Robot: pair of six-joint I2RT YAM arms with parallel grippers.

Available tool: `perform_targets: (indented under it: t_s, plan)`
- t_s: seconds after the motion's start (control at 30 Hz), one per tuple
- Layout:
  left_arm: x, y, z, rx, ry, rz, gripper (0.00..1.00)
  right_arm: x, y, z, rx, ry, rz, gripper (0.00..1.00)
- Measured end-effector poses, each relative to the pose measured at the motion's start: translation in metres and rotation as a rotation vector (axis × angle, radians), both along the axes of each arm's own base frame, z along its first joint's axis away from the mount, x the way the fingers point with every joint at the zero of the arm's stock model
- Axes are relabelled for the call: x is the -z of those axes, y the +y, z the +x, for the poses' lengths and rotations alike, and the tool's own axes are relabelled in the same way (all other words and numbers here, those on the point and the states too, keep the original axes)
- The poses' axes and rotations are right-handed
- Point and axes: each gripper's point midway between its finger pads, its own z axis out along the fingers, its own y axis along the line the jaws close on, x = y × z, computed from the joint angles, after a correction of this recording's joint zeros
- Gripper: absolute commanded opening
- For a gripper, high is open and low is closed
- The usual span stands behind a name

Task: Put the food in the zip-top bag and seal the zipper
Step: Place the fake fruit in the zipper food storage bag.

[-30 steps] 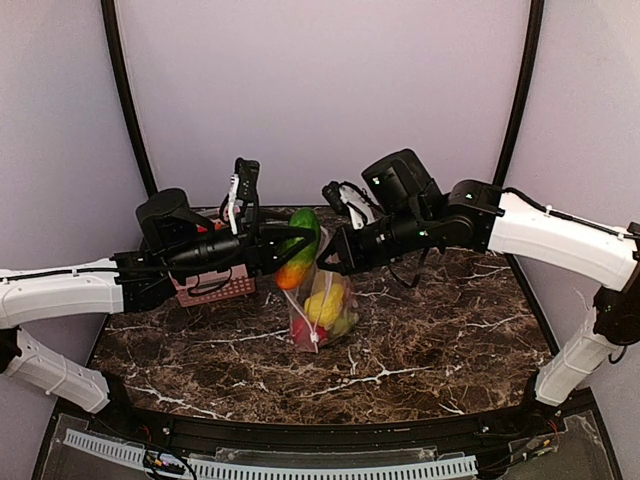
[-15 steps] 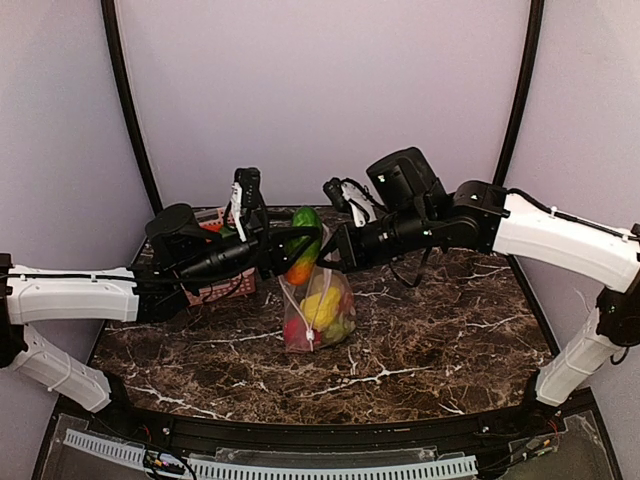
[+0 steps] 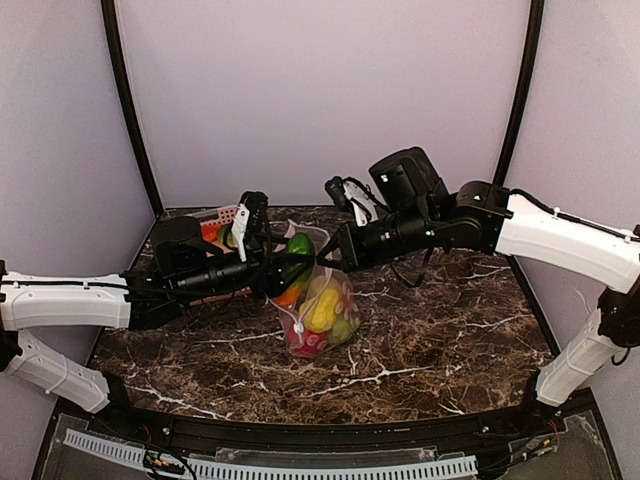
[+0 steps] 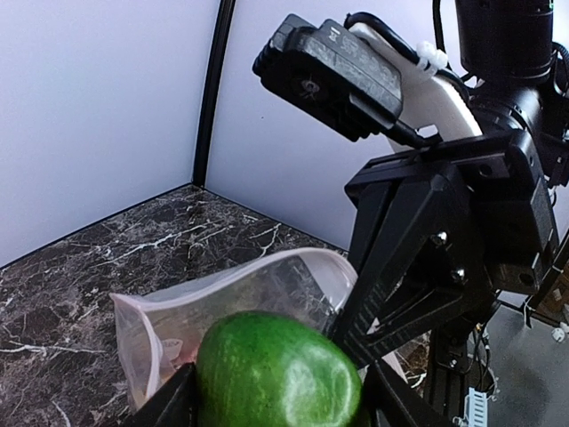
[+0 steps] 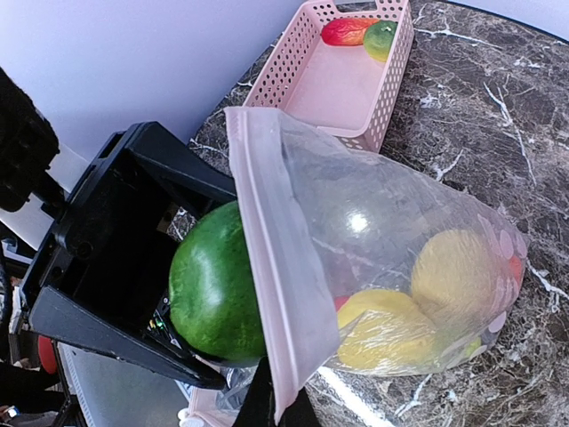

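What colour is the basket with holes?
The basket is pale pink, clearest in the right wrist view.

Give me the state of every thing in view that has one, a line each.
zip-top bag, mouth open, yellow food inside.
zipper, unsealed.
green fruit, gripped at the bag's mouth, partly in.
left gripper, shut on the green fruit.
right gripper, shut on the bag's pink edge.
pink basket, upright, two food pieces in its far end.
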Motion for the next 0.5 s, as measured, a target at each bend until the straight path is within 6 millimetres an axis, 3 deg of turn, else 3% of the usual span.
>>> perform_targets:
  t_s: [0.17,0.5]
  plan:
    - [0.004,-0.001,0.001,0.000,0.029,0.037,0.79,0.000,0.000,0.000,0.000,0.000,0.000,0.00]
    - [-0.008,-0.004,0.000,0.012,0.065,0.044,0.84,0.002,0.000,0.000,0.001,0.000,0.000,0.00]
